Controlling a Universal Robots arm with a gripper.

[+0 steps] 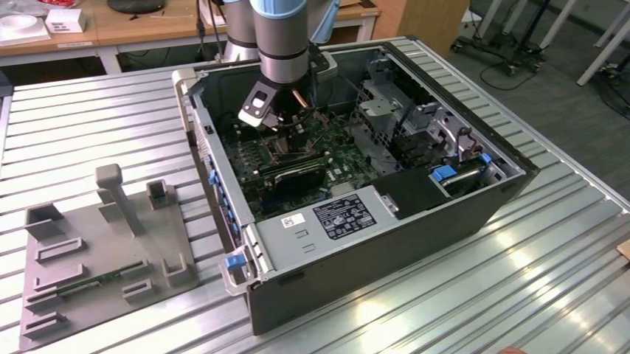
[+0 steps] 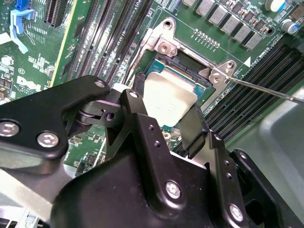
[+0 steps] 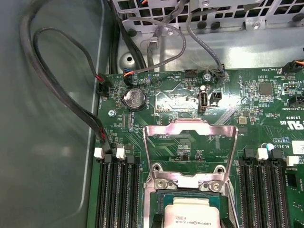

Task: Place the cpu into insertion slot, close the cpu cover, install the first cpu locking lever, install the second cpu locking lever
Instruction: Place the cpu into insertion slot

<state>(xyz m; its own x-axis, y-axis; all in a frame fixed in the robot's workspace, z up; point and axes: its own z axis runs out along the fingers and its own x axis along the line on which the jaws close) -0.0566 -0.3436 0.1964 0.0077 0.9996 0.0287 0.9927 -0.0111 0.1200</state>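
The cpu (image 2: 167, 95) is a pale square chip held between my two black fingers (image 2: 194, 124), just over the dark insertion slot (image 2: 184, 64) with its silvery rim. In the first wrist view the cpu (image 3: 194, 213) sits within the slot's frame (image 3: 187, 183), and the cpu cover (image 3: 190, 129) stands swung open behind it. A thin locking lever (image 2: 266, 88) sticks out beside the slot. My gripper (image 2: 165, 108) is shut on the chip. In the exterior view the gripper (image 1: 283, 127) reaches down into the open computer case (image 1: 394, 243).
Long black memory slots (image 2: 102, 33) flank the socket on both sides (image 3: 116, 194). Black cables (image 3: 57, 95) loop along the case wall. A drive cage (image 1: 389, 110) fills the case's far side. A grey fixture plate (image 1: 99, 251) lies on the slatted table at the exterior view's left.
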